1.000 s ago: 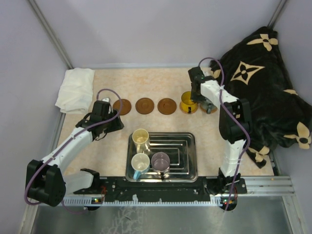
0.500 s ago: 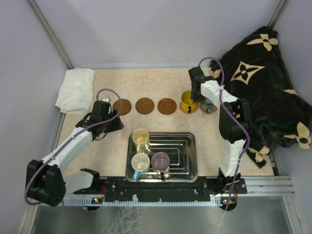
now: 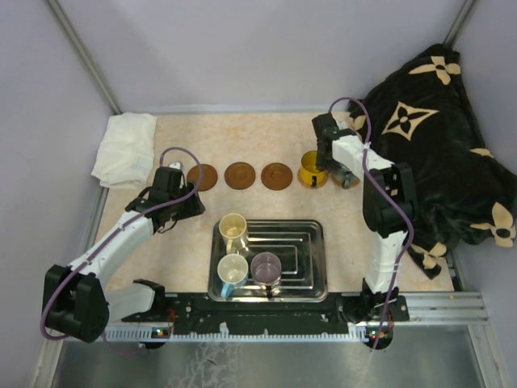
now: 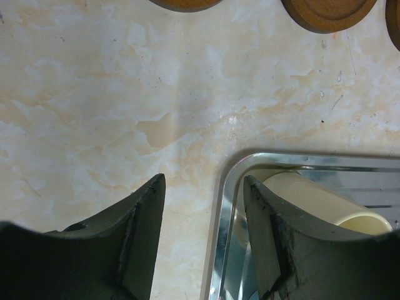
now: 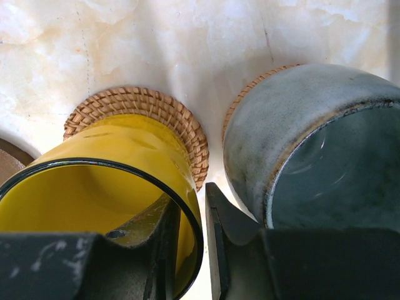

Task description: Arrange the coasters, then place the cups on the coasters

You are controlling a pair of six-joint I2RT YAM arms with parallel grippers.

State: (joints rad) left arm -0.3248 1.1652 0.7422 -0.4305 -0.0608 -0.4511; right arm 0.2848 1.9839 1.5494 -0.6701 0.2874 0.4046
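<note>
**Yellow cup (image 5: 94, 187) on a coaster, right gripper (image 5: 190, 201) astride its rim**

One finger of the right gripper sits inside the yellow cup and one outside; whether they clamp the wall cannot be told. The cup stands on a woven tan coaster (image 5: 144, 103), just beside the grey-green cup (image 5: 312, 144). The left gripper (image 4: 203, 206) hangs open over the bench (image 4: 94, 94), at the corner of the steel tray (image 4: 300, 161) holding the cream cup (image 4: 312, 200).

Pale lilac walls (image 3: 258, 48) enclose a marbled beige table (image 3: 258, 133).
</note>
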